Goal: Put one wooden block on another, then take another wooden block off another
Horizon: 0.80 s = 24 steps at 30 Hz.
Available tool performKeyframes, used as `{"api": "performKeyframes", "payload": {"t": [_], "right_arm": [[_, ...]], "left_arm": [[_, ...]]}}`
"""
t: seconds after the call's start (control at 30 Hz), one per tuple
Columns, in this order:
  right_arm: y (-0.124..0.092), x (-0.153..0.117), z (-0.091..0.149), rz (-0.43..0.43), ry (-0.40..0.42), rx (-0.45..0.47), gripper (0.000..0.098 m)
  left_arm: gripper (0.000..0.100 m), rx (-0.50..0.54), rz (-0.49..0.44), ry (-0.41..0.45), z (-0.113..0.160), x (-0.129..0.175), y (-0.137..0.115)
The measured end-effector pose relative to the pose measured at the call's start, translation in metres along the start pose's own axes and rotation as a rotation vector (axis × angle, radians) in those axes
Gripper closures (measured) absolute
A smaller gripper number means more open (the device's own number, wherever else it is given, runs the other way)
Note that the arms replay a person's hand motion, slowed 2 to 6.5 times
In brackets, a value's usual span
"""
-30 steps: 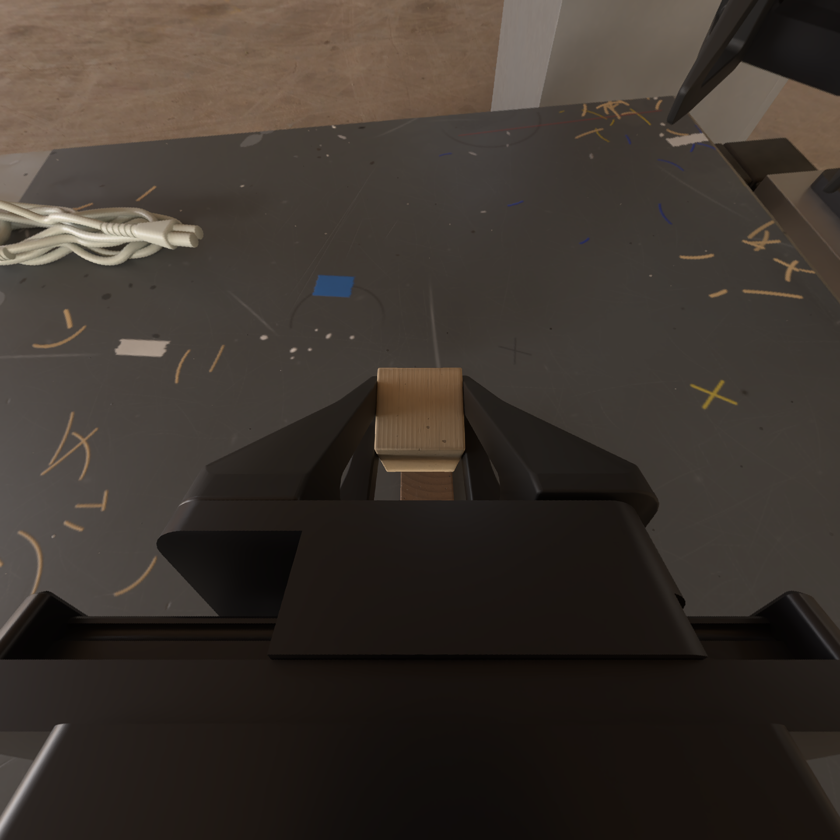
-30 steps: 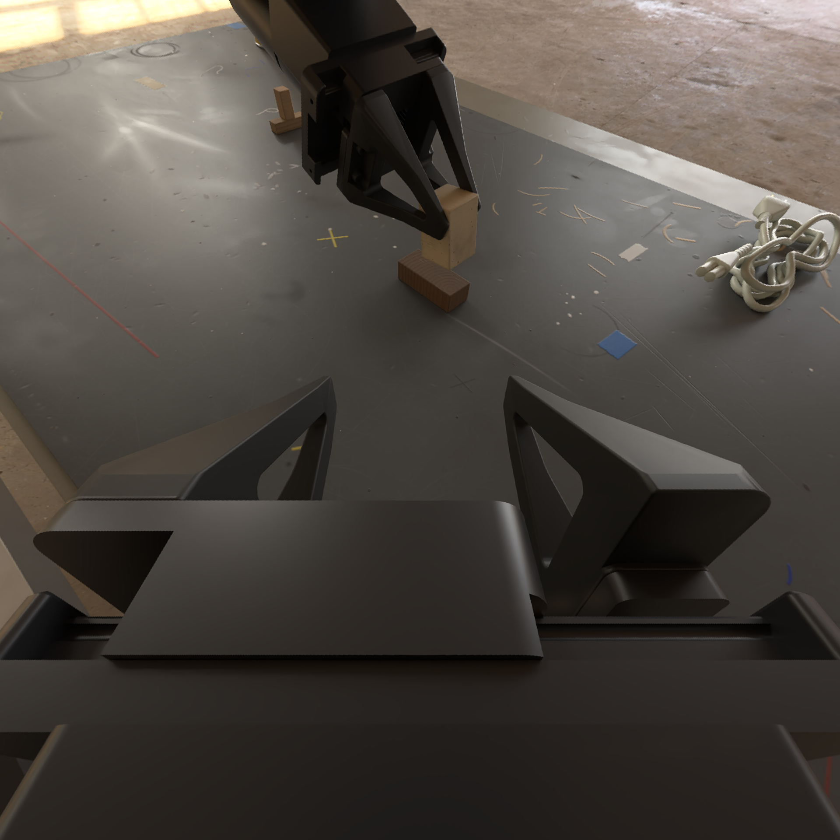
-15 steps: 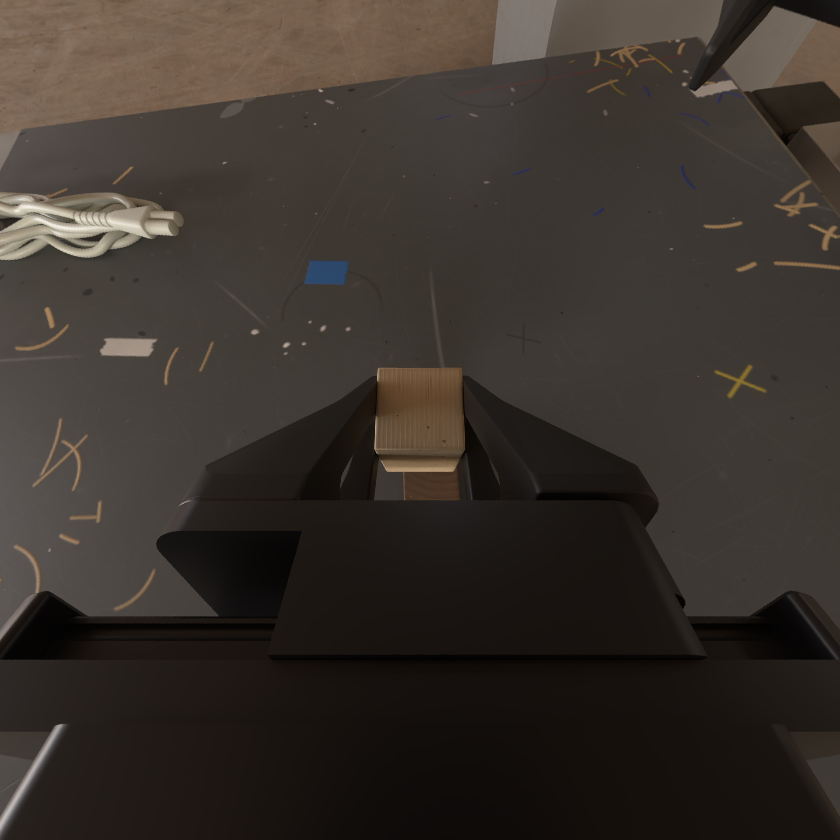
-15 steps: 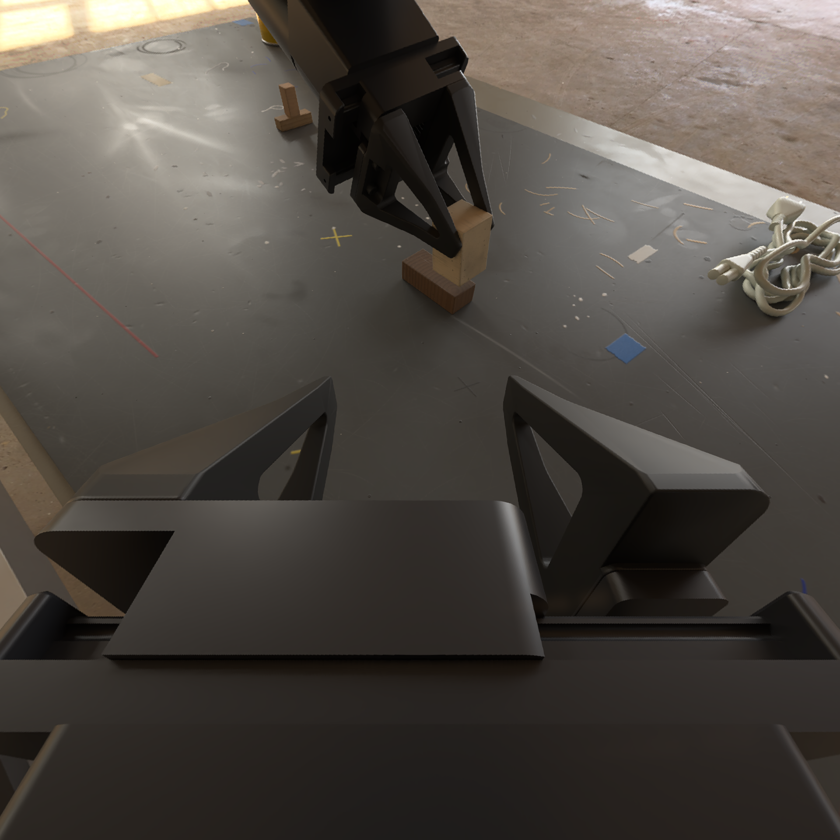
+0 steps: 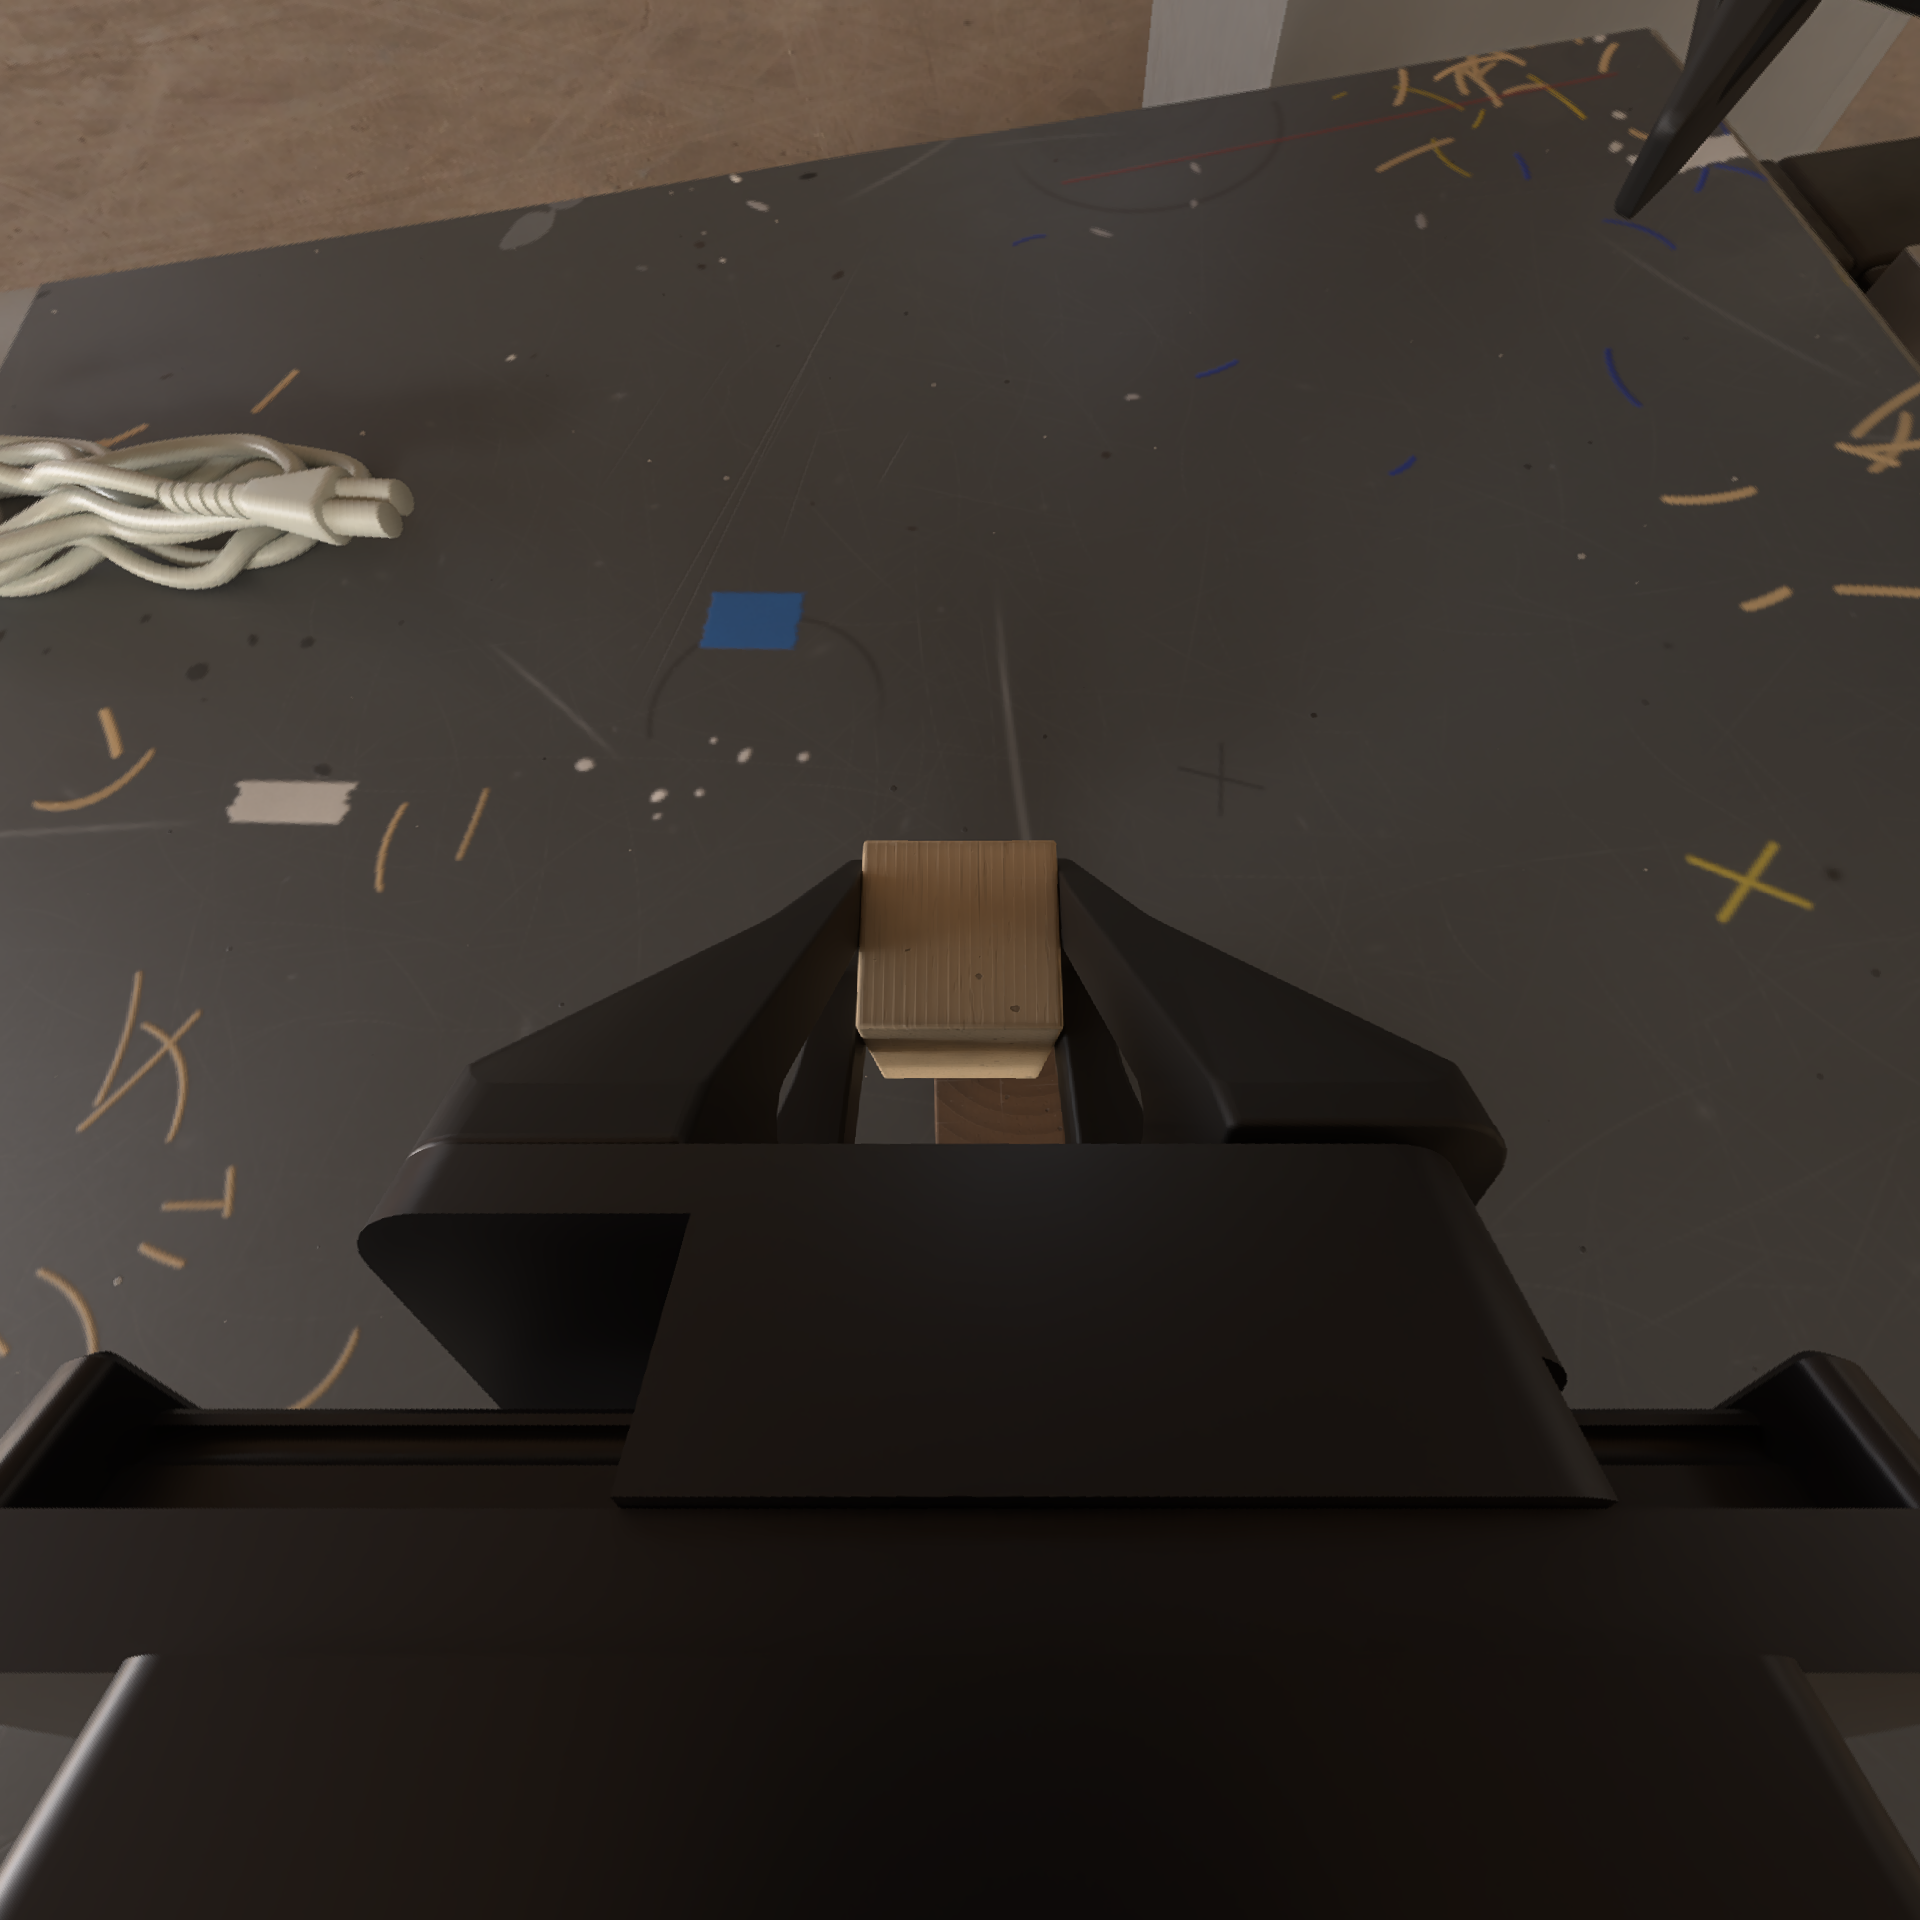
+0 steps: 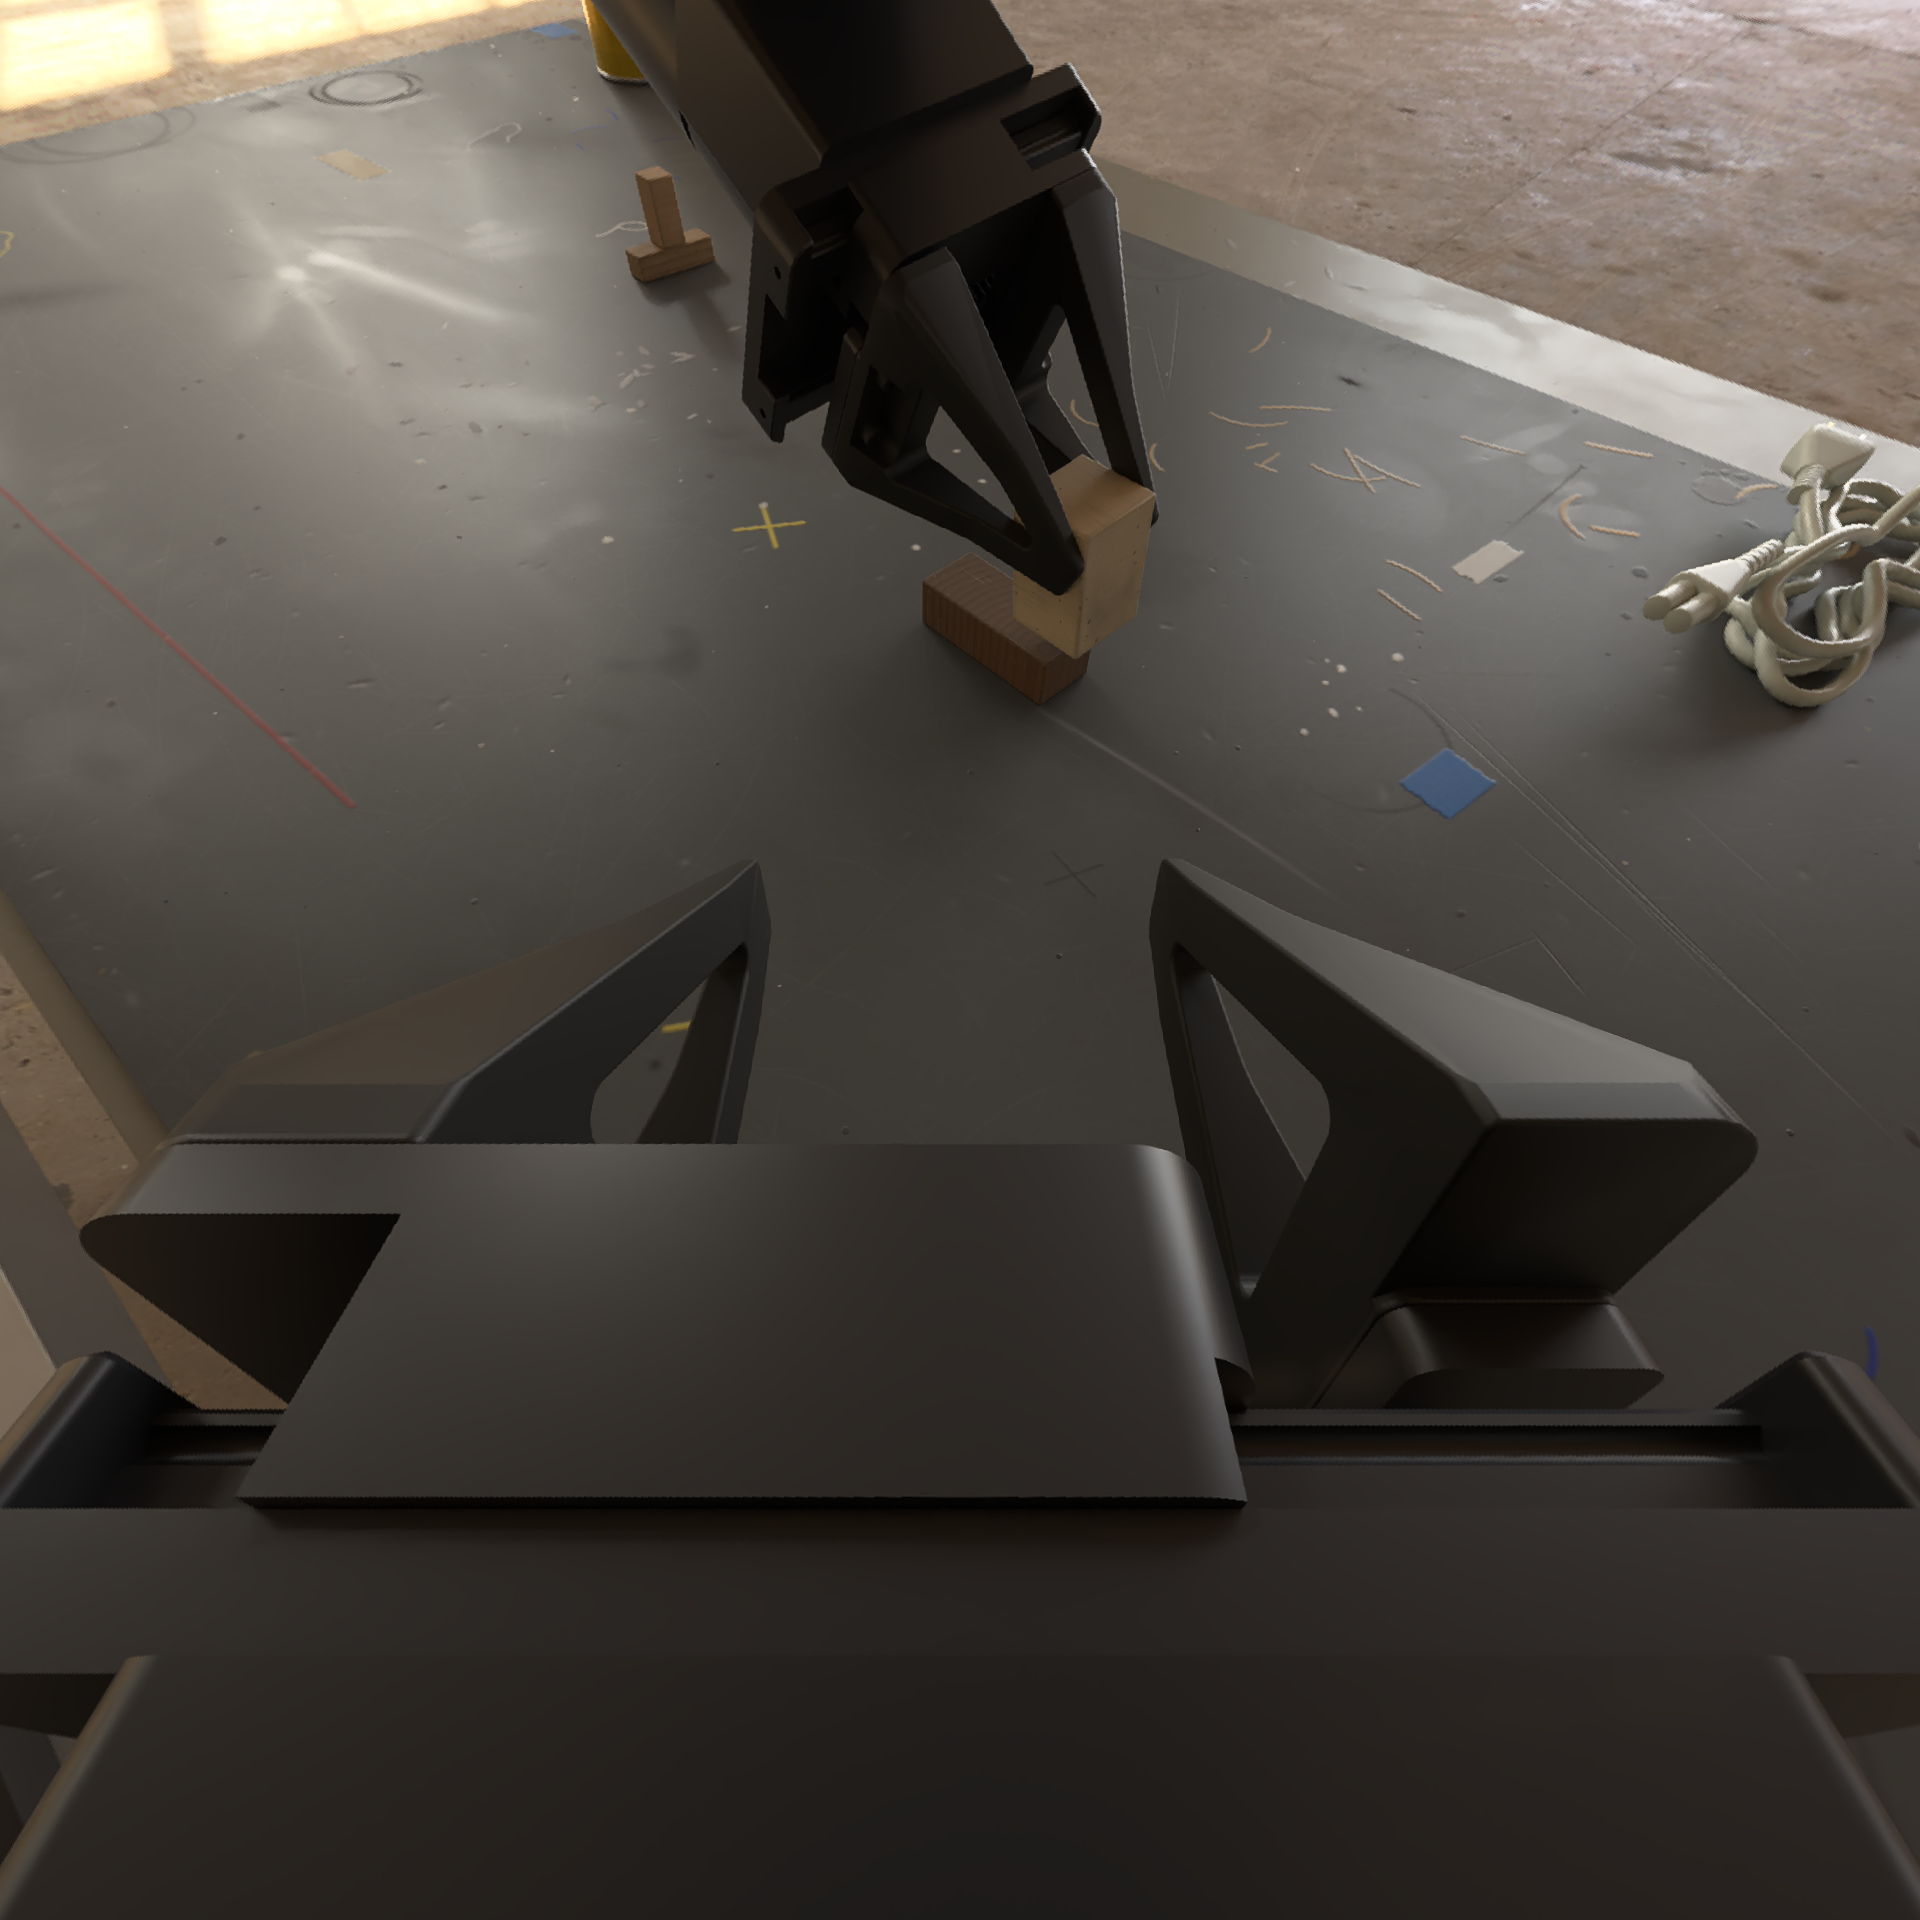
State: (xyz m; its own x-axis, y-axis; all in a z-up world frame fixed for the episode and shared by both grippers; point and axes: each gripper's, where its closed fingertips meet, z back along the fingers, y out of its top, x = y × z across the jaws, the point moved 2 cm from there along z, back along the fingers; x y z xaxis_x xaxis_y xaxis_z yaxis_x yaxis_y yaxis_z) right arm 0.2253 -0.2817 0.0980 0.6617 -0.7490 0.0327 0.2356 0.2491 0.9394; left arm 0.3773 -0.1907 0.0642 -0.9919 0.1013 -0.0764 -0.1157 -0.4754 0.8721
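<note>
My left gripper point(image 5: 958, 914) is shut on a pale wooden block point(image 5: 956, 940). In the right wrist view that pale block point(image 6: 1101, 566) is held low over the near end of a dark brown block point(image 6: 987, 629) lying flat on the table; I cannot tell whether they touch. A sliver of the brown block point(image 5: 997, 1110) shows under the pale one in the left wrist view. Far back, a small upright block stands on a flat block point(image 6: 665, 234). My right gripper point(image 6: 956, 904) is open and empty, above the table, well short of the blocks.
A coiled white power cable lies at the table's side point(image 5: 177, 514) point(image 6: 1808, 582). A blue tape square point(image 6: 1446, 781) and a yellow cross point(image 6: 769, 527) mark the dark table point(image 6: 416, 644). A yellow object point(image 6: 613, 47) stands at the far edge.
The left gripper has lowered and moved the pale block toward me over the brown block. The right gripper stays open and roughly in place.
</note>
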Motion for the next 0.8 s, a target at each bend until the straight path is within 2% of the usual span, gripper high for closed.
{"api": "performKeyframes", "payload": {"t": [0.43, 0.8], "right_arm": [[-0.002, 0.000, 0.001, -0.004, -0.002, -0.003, 0.0356], [-0.003, 0.000, 0.001, -0.008, -0.003, -0.005, 0.0358]], "left_arm": [[0.072, -0.009, 0.004, -0.004, 0.000, 0.002, -0.003], [0.072, -0.021, 0.028, 0.004, 0.012, 0.002, -0.011]]}}
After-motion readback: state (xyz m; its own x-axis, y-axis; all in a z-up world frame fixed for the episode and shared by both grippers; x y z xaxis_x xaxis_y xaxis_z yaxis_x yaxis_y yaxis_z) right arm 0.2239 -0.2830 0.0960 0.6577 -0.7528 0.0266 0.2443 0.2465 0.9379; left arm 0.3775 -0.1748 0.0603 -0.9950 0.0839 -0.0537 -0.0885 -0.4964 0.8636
